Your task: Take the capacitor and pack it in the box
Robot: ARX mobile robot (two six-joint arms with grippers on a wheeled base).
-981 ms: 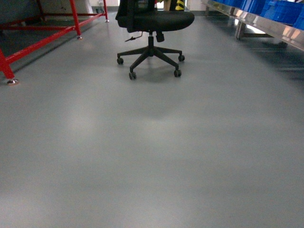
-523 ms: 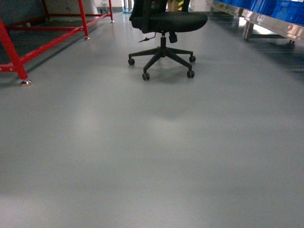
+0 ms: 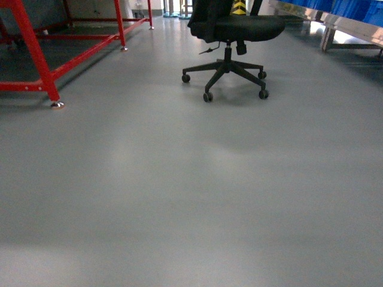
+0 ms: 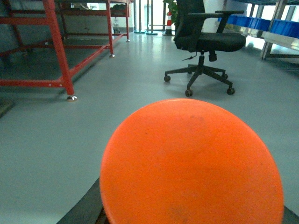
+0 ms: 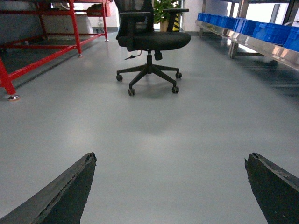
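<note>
1. The smooth grey floor [image 3: 179, 197] is filling most of the head view, its matte surface catching soft, pale reflections.
2. A black office chair [image 3: 230, 36] with a padded seat and a five-spoke castor base is standing at the top of that view; the red tubular metal frame [image 3: 36, 54] is resting on small silver feet to the left.
3. Blue plastic bins [image 5: 254, 28] are sitting in a row on a metal shelf at the right.
4. The right gripper [image 5: 170, 196] is standing released, its two dark, rough-edged fingers [image 5: 65, 191] spread well apart above bare floor.
5. A round, smooth orange disc [image 4: 191, 163] is blocking the left wrist view, so I cannot tell the left gripper's state.
6. The disc is the capacitor; the box is not showing in any view.
</note>
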